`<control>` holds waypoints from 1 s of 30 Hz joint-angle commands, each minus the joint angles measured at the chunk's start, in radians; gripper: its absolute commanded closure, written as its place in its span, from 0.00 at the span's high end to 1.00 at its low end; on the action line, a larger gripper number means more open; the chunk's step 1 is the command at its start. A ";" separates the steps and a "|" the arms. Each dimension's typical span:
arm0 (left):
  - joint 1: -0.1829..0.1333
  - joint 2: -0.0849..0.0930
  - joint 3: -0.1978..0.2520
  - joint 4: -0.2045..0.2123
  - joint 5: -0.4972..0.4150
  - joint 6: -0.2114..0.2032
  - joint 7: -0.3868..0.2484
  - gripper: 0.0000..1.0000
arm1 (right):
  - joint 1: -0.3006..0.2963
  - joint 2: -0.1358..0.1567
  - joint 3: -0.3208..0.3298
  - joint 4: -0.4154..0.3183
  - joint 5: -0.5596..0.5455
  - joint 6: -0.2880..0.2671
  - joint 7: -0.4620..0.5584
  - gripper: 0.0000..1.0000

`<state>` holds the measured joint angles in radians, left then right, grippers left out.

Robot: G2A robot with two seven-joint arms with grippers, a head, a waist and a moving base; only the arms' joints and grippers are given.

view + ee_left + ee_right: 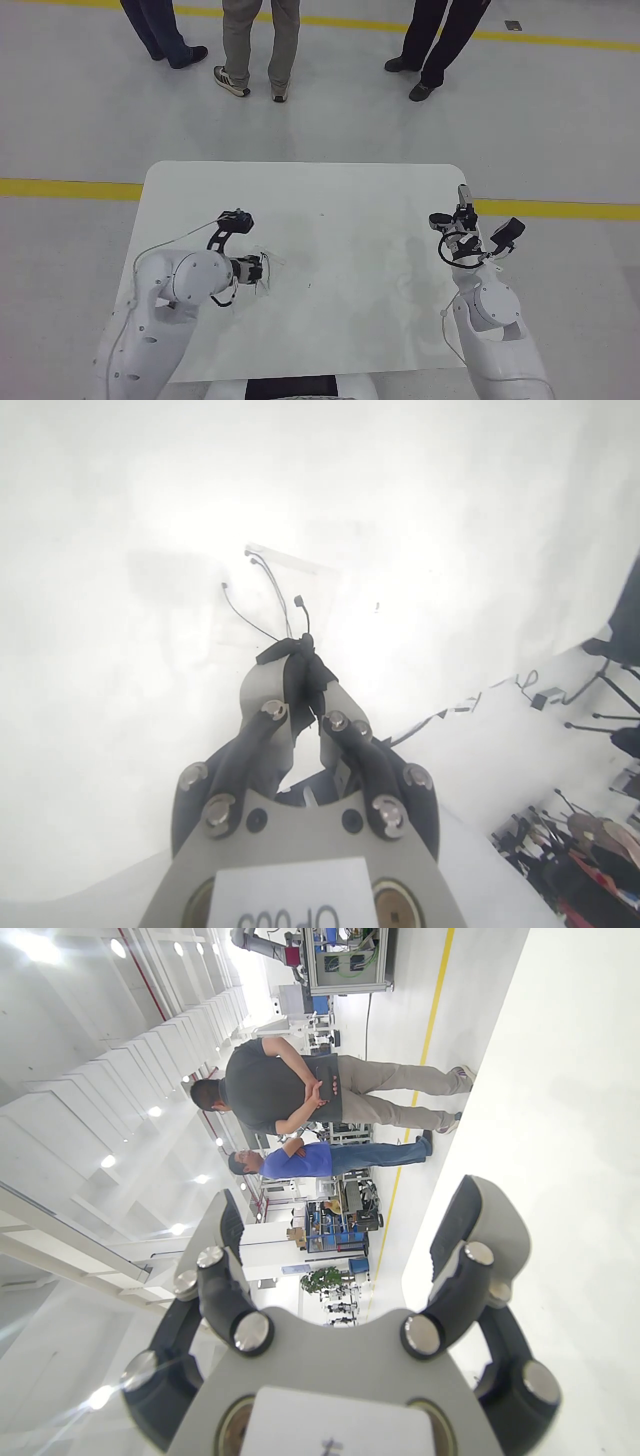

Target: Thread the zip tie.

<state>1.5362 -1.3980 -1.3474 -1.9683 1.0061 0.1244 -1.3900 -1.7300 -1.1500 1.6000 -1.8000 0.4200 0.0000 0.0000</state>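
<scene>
Left gripper (301, 648) is pinching zip ties (305, 617) above the white table (350, 200); right gripper (345, 1203) is gaping wide, empty, facing out across the workshop.

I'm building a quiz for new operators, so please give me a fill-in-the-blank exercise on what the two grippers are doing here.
1. The left gripper is ___ on several thin black zip ties.
2. The right gripper is ___ and holds nothing.
3. The zip ties are held over a ___ table.

Missing words: shut; open; white.
</scene>
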 commanded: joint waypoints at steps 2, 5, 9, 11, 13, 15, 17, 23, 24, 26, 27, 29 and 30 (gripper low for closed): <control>0.011 0.015 -0.055 0.002 -0.124 -0.087 0.000 0.00 | 0.000 0.000 0.000 0.000 0.000 0.000 0.000 1.00; 0.019 0.035 -0.113 0.027 -0.255 -0.180 0.000 0.00 | 0.000 0.000 0.000 0.000 0.000 0.000 0.000 1.00; 0.022 0.065 -0.168 0.088 -0.438 -0.322 0.000 0.00 | 0.000 0.000 0.000 0.000 0.000 0.000 0.000 1.00; 0.015 0.086 -0.182 0.135 -0.525 -0.397 0.000 0.00 | 0.000 0.000 0.000 0.000 0.000 0.000 0.000 1.00; 0.005 0.105 -0.180 0.171 -0.580 -0.439 0.000 0.00 | 0.000 0.000 0.000 0.000 0.000 0.000 0.000 1.00; -0.009 0.129 -0.167 0.204 -0.629 -0.464 0.000 0.00 | 0.000 0.000 0.000 0.000 0.000 0.000 0.000 1.00; -0.029 0.155 -0.142 0.229 -0.671 -0.464 0.000 0.00 | 0.000 0.000 0.000 0.000 0.000 0.000 0.000 1.00; -0.049 0.187 -0.110 0.236 -0.717 -0.464 0.000 0.00 | 0.000 0.000 0.000 0.000 0.000 0.000 0.000 1.00; -0.049 0.187 -0.110 0.236 -0.717 -0.464 0.000 0.00 | 0.000 0.000 0.000 0.000 0.000 0.000 0.000 1.00; -0.049 0.187 -0.110 0.236 -0.717 -0.464 0.000 0.00 | 0.000 0.000 0.000 0.000 0.000 0.000 0.000 1.00; -0.049 0.187 -0.110 0.236 -0.717 -0.464 0.000 0.00 | 0.000 0.000 0.000 0.000 0.000 0.000 0.000 1.00; -0.049 0.187 -0.110 0.236 -0.717 -0.464 0.000 0.00 | 0.000 0.000 0.000 0.000 0.000 0.000 0.000 1.00; -0.049 0.187 -0.110 0.236 -0.717 -0.464 0.000 0.00 | 0.000 0.000 0.000 0.000 0.000 0.000 0.000 1.00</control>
<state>1.4872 -1.2110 -1.4573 -1.7319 0.2893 -0.3400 -1.3900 -1.7300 -1.1500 1.6000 -1.8000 0.4200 0.0000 0.0000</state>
